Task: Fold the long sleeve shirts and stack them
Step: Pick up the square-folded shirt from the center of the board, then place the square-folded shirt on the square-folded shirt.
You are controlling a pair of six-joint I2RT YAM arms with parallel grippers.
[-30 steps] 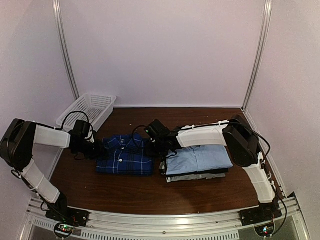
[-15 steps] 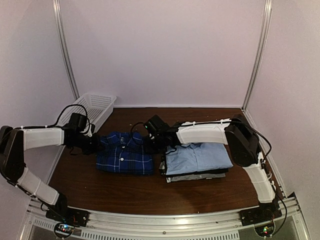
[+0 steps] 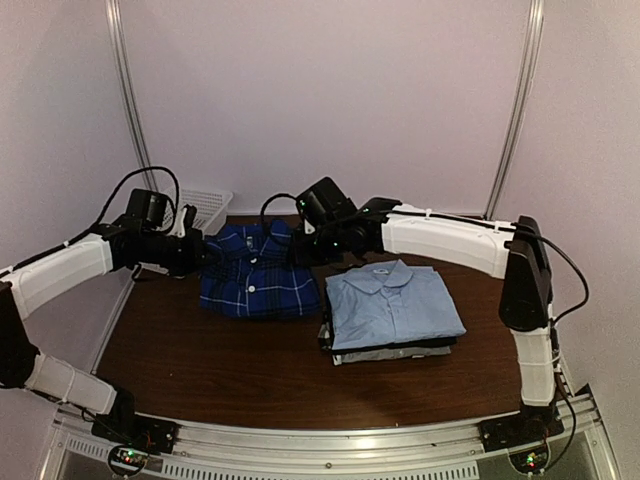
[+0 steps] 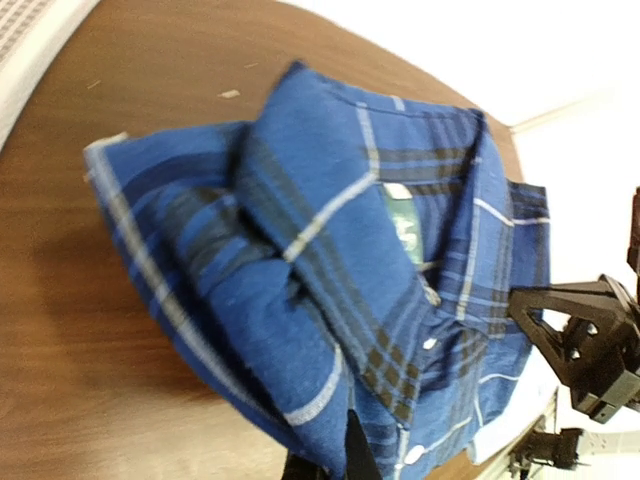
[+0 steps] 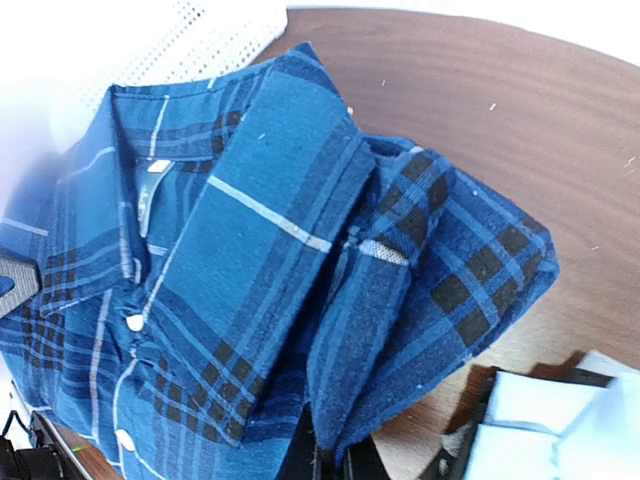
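The folded plaid shirt (image 3: pixel 258 285) is held up off the surface, left of centre. The left end effector (image 3: pixel 197 256) is clamped on one shoulder edge and the right end effector (image 3: pixel 298 250) on the other. Both wrist views show only a thin pinch of cloth between closed fingers. The main risk is probably that the fold comes apart. The layers sag loosely below each grip, so a hold that catches only the top layer could let a sleeve or the lower panel drop open. Uneven travel of the two arms could stretch or twist the bundle, or pull it out of one pinch. The light blue shirt (image 3: pixel 390 305) tops the pile (image 3: pixel 385 352) just to the right. A low carry could drag the hanging hem across it and push it askew. The basket (image 3: pixel 208 203) stands close behind the left arm, so a wide swing could knock it.
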